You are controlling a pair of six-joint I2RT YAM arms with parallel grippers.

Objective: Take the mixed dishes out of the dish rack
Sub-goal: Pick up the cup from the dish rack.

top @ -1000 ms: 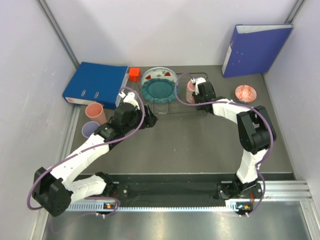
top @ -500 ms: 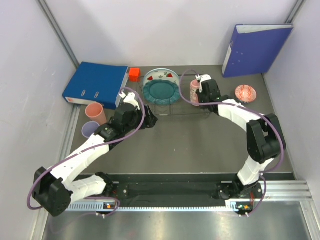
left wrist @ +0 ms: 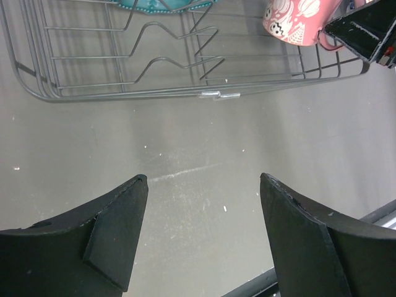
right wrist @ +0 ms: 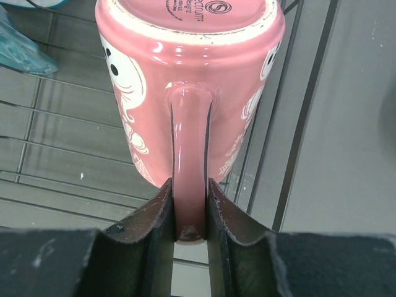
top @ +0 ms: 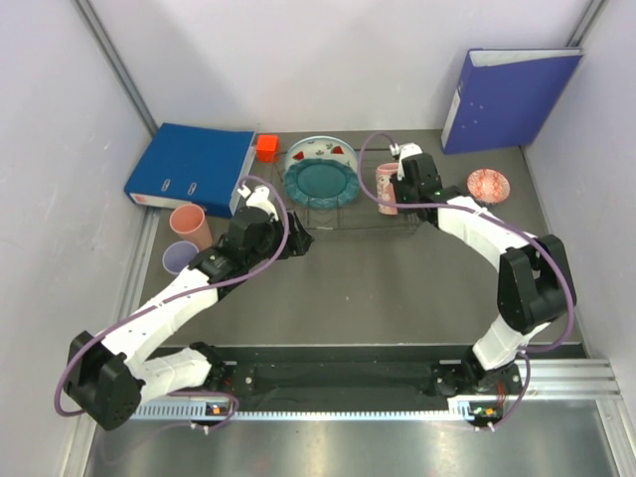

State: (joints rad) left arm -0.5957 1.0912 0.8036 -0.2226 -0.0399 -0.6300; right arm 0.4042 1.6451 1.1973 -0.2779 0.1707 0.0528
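Observation:
The dark wire dish rack [top: 360,215] stands at the back middle. In it a teal scalloped plate [top: 318,182] leans in front of a white plate with red marks [top: 320,151]. A salmon-pink patterned mug [top: 385,187] sits at its right end. My right gripper [top: 399,189] is shut on the mug's handle [right wrist: 189,154], with the mug's body [right wrist: 185,68] above rack wires [right wrist: 309,105]. My left gripper [left wrist: 203,185] is open and empty over bare table, just in front of the rack [left wrist: 124,93]. A salmon cup [top: 188,224] and a lavender cup [top: 180,257] stand at the left. A pink bowl [top: 488,184] sits at the right.
A blue binder [top: 194,167] lies flat at the back left with a small red cube [top: 266,147] beside it. Another blue binder [top: 507,97] stands upright at the back right. White walls close in both sides.
My right arm's elbow swung out to the right while its gripper stayed at the pink mug, which shifted slightly right. The left arm has hardly moved.

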